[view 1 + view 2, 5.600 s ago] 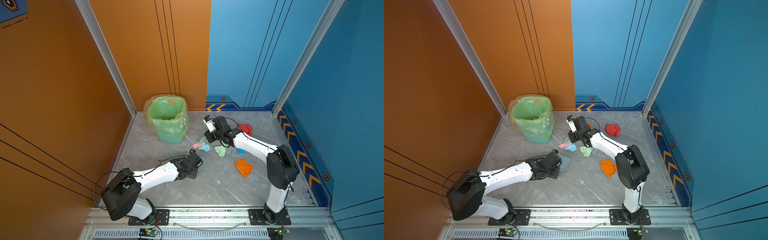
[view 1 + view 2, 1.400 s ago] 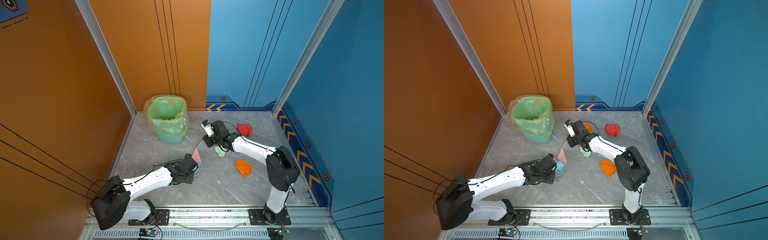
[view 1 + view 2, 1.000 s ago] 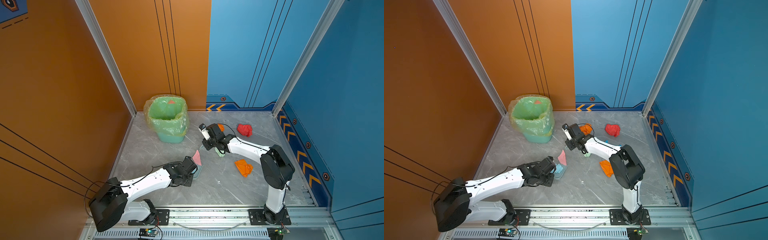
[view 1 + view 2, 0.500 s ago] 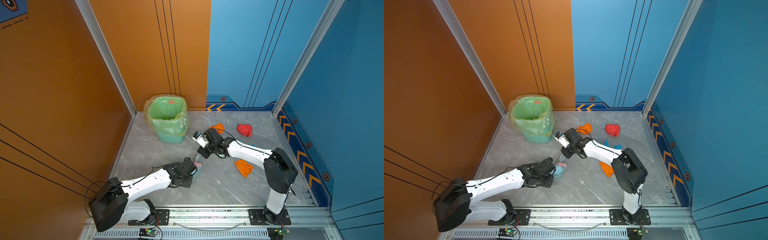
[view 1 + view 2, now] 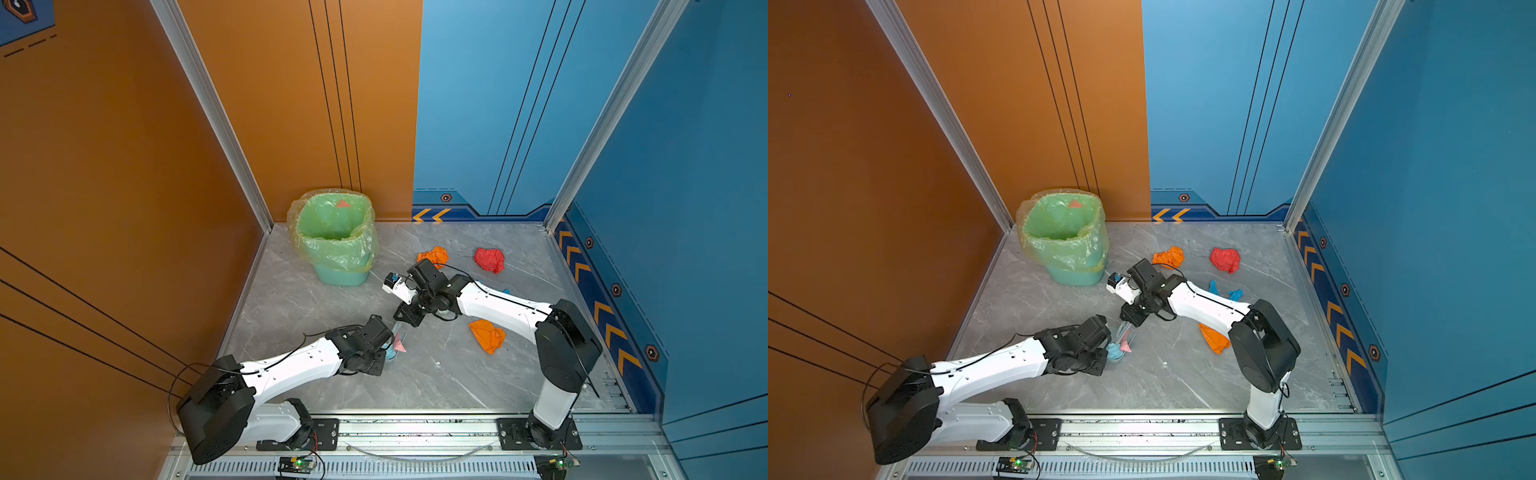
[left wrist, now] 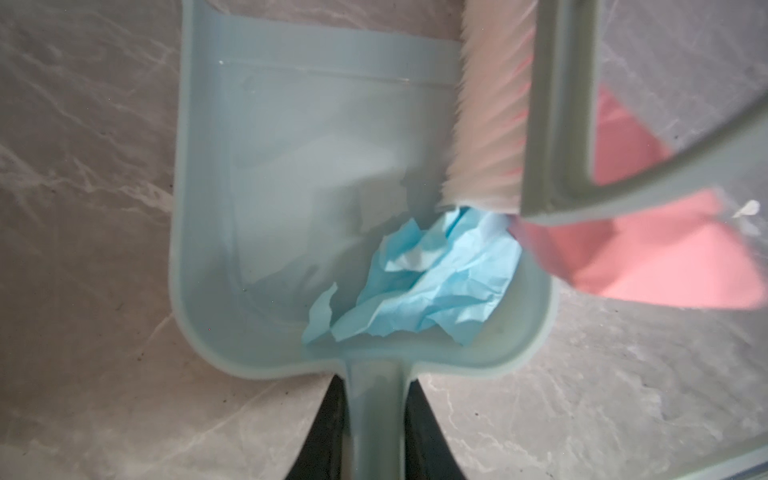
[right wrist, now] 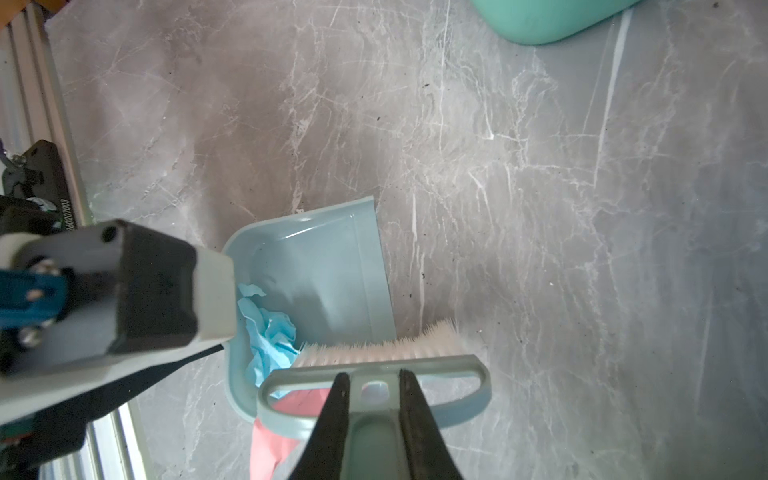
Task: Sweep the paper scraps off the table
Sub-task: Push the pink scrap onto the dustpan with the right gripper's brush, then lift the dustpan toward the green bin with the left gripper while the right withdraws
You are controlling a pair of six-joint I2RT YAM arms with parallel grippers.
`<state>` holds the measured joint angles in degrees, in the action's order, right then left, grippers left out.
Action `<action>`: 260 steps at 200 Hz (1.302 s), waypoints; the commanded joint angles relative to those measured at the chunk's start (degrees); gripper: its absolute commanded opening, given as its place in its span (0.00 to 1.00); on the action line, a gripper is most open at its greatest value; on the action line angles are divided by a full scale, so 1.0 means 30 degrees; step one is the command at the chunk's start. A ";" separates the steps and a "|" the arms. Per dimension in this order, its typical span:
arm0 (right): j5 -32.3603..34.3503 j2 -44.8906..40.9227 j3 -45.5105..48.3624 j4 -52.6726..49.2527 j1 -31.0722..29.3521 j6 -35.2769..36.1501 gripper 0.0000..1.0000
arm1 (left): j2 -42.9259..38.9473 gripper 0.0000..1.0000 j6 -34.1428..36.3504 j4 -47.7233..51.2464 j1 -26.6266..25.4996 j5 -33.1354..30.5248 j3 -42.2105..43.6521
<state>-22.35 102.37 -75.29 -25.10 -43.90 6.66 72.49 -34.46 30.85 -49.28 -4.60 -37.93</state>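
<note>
My left gripper (image 6: 376, 424) is shut on the handle of the grey-blue dustpan (image 6: 311, 187), which lies flat on the table (image 5: 436, 374). A light blue paper scrap (image 6: 432, 282) sits inside the pan near the handle end. My right gripper (image 7: 371, 399) is shut on the brush (image 7: 374, 365) handle. The white bristles rest across the pan's side wall. A pink scrap (image 6: 648, 249) lies under the brush, over that wall and mostly outside it. In both top views the two grippers (image 5: 409, 318) (image 5: 1100, 353) meet mid-table.
Four more wads lie on the table: an orange one (image 5: 433, 255) and a red one (image 5: 489, 259) at the back, a second orange one (image 5: 486, 336) by the right arm, and a bright blue one (image 5: 1223, 291) behind that arm. The green bag-lined bin (image 5: 336, 237) stands back left.
My right gripper has swept the brush leftward and nearer, down to the dustpan, pushing the pink scrap against its side. The left arm and the pan have moved a little nearer and slightly left.
</note>
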 commanded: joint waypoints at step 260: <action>0.5037 -0.8110 0.3565 0.3759 0.5880 -0.4226 0.00 | -0.4374 0.00 0.0724 -0.1856 0.0583 -0.0246 -0.0876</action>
<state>-8.67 80.36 -66.41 -15.97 -27.81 -3.70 62.65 -33.85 21.65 -48.45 -2.57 -38.02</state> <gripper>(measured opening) 0.200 0.207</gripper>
